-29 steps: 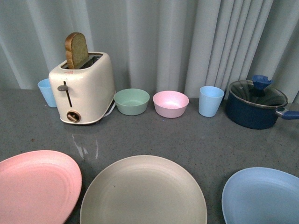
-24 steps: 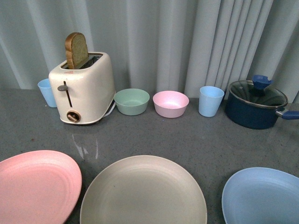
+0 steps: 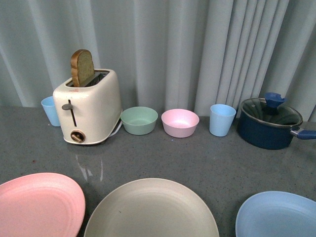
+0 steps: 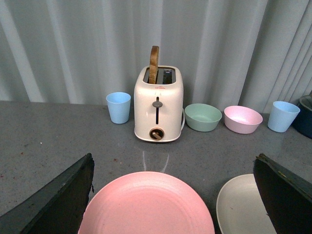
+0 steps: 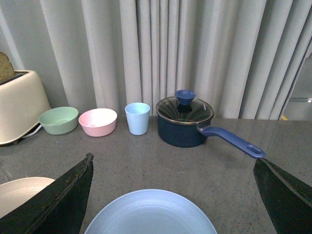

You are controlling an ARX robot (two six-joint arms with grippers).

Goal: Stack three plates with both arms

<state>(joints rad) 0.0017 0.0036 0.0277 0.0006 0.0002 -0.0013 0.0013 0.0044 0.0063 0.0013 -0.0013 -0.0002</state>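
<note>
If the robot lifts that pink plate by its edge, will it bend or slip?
The pink plate looks rigid: its rim holds a clean, even curve, so it probably won't flop. Its matte finish suggests fair grip. Wide, shallow and flat on the grey table, it should slide rather than tip if pushed.

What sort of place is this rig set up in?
Probably a staged kitchen counter, not a real home: toaster with bread, lidded blue saucepan, and a plain curtain as backdrop.
</note>
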